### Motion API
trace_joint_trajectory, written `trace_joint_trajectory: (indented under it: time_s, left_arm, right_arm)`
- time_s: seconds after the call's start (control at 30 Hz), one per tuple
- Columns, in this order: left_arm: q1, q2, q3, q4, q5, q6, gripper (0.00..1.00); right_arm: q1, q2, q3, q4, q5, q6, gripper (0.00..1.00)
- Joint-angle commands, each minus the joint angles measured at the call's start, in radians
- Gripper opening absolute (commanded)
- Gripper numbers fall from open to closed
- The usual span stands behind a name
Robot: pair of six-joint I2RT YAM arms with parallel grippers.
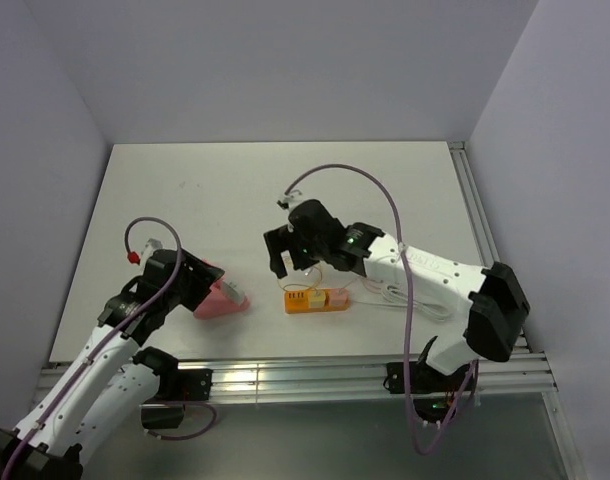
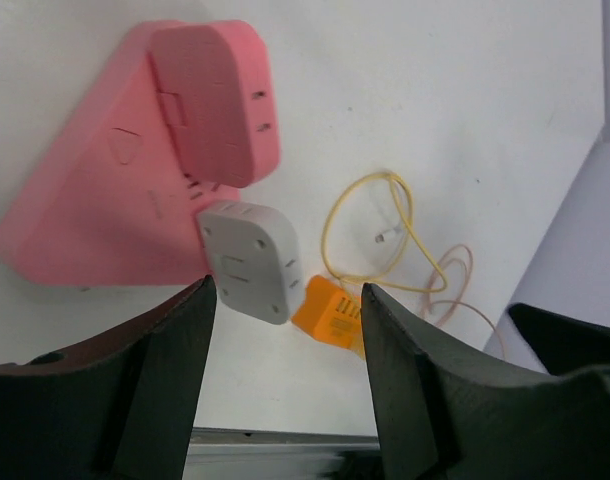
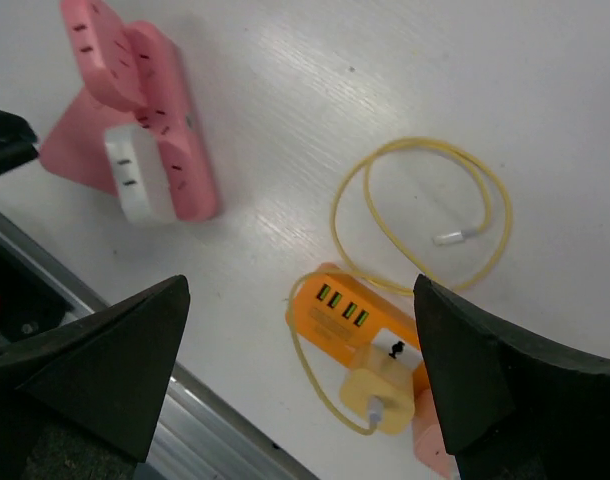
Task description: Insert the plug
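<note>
A yellow plug [image 3: 378, 397] sits seated in the socket end of an orange power strip [image 3: 357, 318], with its yellow cable [image 3: 425, 210] looped on the table. My right gripper [image 3: 300, 285] hangs open above the strip, holding nothing. A pink triangular power strip [image 2: 95, 200] lies to the left with a white plug [image 2: 247, 260] on its near corner. My left gripper [image 2: 287, 300] is open just short of the white plug, touching nothing. In the top view, the left gripper [image 1: 207, 282] is beside the pink strip [image 1: 223, 302] and the right gripper [image 1: 285, 260] is over the orange strip [image 1: 303, 300].
A pale pink block [image 3: 432, 455] adjoins the orange strip's far end. White cable [image 1: 410, 300] runs right of the strip under the right arm. A metal rail [image 1: 285, 378] edges the table's near side. Grey walls close in left and right.
</note>
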Motion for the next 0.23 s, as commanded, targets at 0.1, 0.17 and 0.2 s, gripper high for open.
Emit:
trace_joint_trajectory:
  time_s: [0.1, 0.17, 0.2]
  left_arm:
    - [-0.003, 0.04, 0.003, 0.22, 0.186, 0.066, 0.65]
    - [-0.003, 0.04, -0.011, 0.292, 0.24, 0.093, 0.65]
    - [-0.003, 0.032, -0.02, 0.335, 0.272, 0.106, 0.65]
  right_arm:
    - [-0.011, -0.271, -0.332, 0.157, 0.084, 0.126, 1.0]
    - [-0.011, -0.339, -0.402, 0.197, 0.091, 0.147, 1.0]
    - [-0.011, -0.414, -0.464, 0.217, 0.089, 0.147, 1.0]
